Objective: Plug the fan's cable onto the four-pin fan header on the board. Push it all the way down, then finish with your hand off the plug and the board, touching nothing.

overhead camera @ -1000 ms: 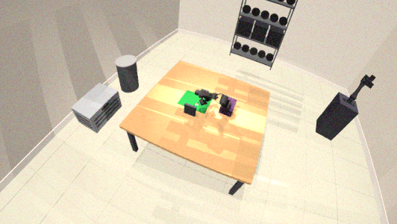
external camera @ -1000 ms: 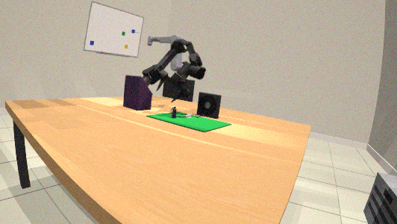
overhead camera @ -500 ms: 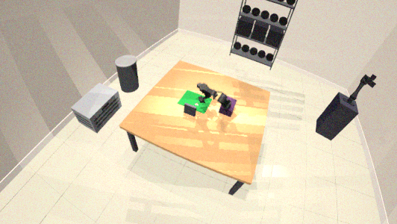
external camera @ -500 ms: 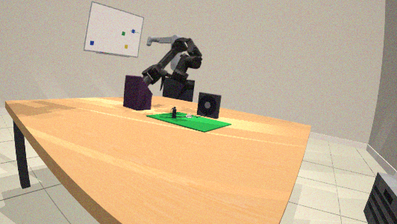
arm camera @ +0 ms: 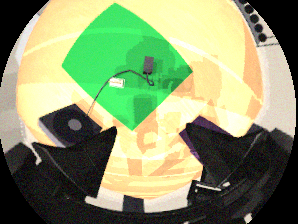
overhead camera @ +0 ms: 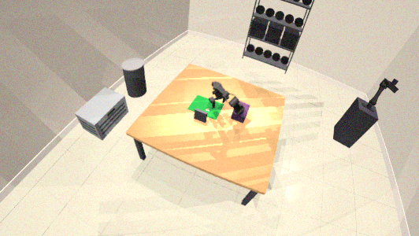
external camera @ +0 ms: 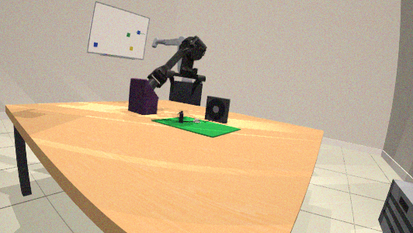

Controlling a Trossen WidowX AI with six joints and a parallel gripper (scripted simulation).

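Zero connections show as made: we see the fan's black plug (external camera: 181, 116) (arm camera: 148, 64) standing on the green board (overhead camera: 198, 103) (external camera: 213, 130) (arm camera: 110, 45), apart from the white four-pin header (overhead camera: 207, 110) (external camera: 196, 120) (arm camera: 116, 82), our gripper (overhead camera: 212, 101) (external camera: 185, 87) (arm camera: 152, 128) spread empty above, with grasping, seating and release left.

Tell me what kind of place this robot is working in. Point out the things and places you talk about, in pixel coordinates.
Possibly a home gym or workshop: a rack of round black weights or balls (overhead camera: 271, 36), a wooden table (overhead camera: 205, 145) (external camera: 175, 155) and a whiteboard (external camera: 112, 23).

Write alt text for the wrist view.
A dark plug stands on a green board, apart from the white header; its cable curves to a black fan. Open, empty jaws spread across the bottom.
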